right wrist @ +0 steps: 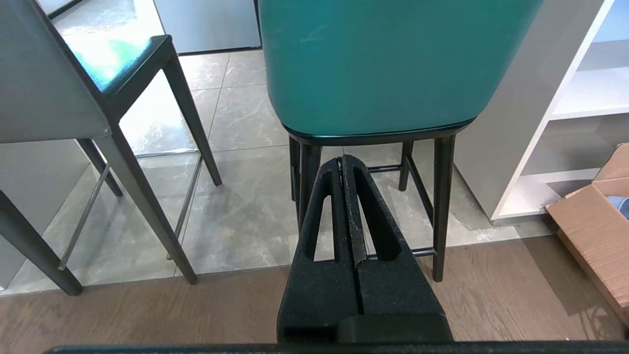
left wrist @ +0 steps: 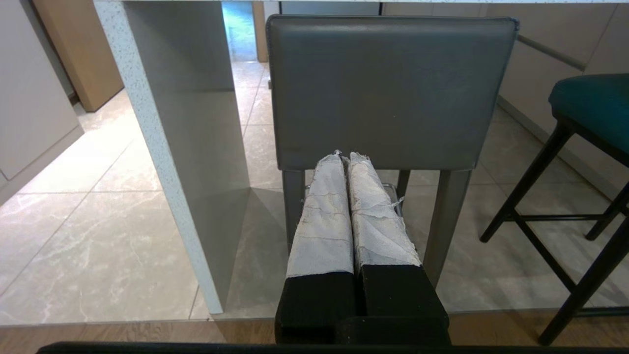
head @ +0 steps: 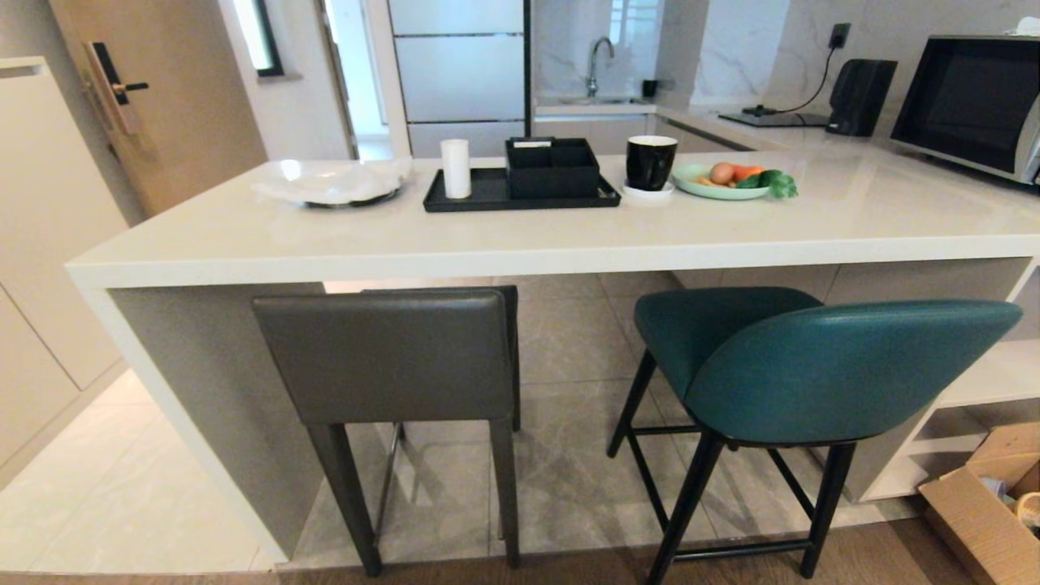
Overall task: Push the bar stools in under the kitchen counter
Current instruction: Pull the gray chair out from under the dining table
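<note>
Straight ahead of left gripper (left wrist: 344, 156): grey stool (left wrist: 390, 93), backrest facing the tips. Ahead of right gripper (right wrist: 342, 160): teal stool (right wrist: 383, 64). Both grippers pressed closed, holding nothing, so likely blunt pushers. Grey stool sits partly under counter (head: 520, 244), teal stool further out. Neither gripper visibly touching yet.

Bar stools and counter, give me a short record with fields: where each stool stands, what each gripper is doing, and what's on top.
grey stool: at the counter's left end, seat partly under the top
teal stool: to its right, seat partly under, back sticking out
kitchen counter: white top
on top: black tray, black mug, green plate of food
left gripper: shut, aimed at the grey backrest
right gripper: shut, behind the teal stool
</note>
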Robot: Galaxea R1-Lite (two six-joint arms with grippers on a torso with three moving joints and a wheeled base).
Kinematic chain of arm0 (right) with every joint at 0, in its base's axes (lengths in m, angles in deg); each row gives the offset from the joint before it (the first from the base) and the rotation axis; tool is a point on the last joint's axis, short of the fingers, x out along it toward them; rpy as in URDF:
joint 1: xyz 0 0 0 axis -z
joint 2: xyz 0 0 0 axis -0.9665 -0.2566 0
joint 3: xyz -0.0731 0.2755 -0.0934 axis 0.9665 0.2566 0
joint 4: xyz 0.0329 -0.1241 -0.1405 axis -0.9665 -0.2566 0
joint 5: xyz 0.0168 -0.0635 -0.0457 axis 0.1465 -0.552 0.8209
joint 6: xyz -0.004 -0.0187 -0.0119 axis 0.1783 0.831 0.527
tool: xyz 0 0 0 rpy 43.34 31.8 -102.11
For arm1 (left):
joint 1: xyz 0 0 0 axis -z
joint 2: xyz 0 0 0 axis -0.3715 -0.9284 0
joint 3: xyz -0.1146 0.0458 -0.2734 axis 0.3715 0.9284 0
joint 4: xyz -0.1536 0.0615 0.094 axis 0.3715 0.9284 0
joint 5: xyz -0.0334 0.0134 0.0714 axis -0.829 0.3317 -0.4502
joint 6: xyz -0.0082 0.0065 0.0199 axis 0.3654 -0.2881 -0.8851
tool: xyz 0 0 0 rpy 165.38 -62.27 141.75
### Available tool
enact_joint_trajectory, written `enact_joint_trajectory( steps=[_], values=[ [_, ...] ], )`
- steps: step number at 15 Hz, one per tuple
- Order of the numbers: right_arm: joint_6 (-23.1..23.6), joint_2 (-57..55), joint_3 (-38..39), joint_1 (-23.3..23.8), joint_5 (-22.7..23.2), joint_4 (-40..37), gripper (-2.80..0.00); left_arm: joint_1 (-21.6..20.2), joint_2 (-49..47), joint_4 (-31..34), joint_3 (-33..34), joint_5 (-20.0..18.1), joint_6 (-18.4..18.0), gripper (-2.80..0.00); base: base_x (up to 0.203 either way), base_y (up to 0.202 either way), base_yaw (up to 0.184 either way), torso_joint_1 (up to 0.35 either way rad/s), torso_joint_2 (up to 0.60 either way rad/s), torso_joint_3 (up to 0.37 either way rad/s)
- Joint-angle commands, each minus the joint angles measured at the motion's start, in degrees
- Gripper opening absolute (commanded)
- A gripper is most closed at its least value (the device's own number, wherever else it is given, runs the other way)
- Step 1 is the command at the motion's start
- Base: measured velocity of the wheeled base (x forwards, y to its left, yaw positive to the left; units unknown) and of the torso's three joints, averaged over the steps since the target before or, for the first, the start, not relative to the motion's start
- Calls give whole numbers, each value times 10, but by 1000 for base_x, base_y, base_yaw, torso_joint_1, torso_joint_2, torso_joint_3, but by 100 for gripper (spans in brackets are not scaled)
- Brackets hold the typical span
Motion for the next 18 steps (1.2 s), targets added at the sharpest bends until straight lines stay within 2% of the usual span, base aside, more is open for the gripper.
enact_joint_trajectory(
  steps=[1,5,18],
  values=[
    [0,0,1,0,0,0,-280,1,-1,-1,23,0,1,-280,0,0,0,0,0,0],
    [0,0,1,0,0,0,-280,1,-1,-1,23,0,1,-280,2,70,-3,3,0,3],
    [0,0,1,0,0,0,-280,1,-1,-1,23,0,0,-280,0,194,-1,4,2,1]
  ],
)
